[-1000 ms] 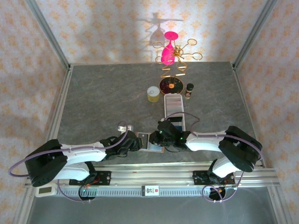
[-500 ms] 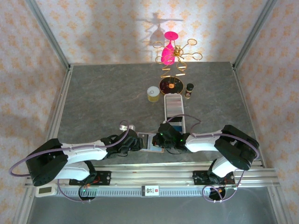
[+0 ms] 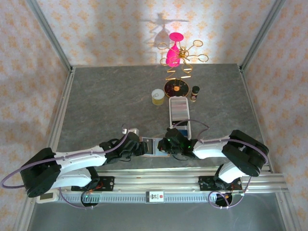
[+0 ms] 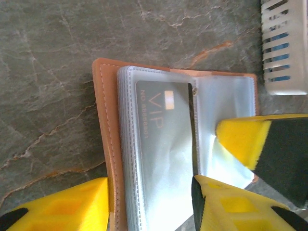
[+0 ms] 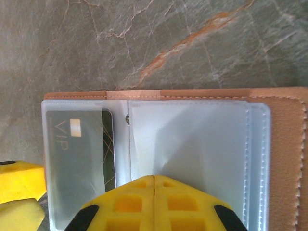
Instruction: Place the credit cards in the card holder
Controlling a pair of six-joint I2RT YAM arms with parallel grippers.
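The tan leather card holder (image 3: pixel 150 145) (image 4: pixel 103 120) (image 5: pixel 284 144) lies open and flat near the table's front edge, its clear sleeves facing up. A dark credit card marked VIP (image 4: pixel 161 130) (image 5: pixel 72 159) sits in the left sleeve. My left gripper (image 3: pixel 141 146) (image 4: pixel 149 182) stands part open, its fingers at either side of the holder's left half; I cannot tell if they touch it. My right gripper (image 3: pixel 167 144) (image 5: pixel 154 177) is shut with nothing between its fingers, its tip on the right sleeve. A blue card (image 3: pixel 181 129) lies in the white tray (image 3: pixel 178 111).
The slotted white tray (image 4: pixel 281 86) runs back from the holder's far right corner. Behind it stand a yellow can with a silver-white lid, a small dark bottle (image 3: pixel 195 93) and a gold stand with a dark round base and pink ornaments (image 3: pixel 174 50). A metal rail borders the near edge.
My left arm has barely moved, its gripper still at the holder's left half, and its jaws narrowed slightly. My right gripper closed fully and shifted a little right.
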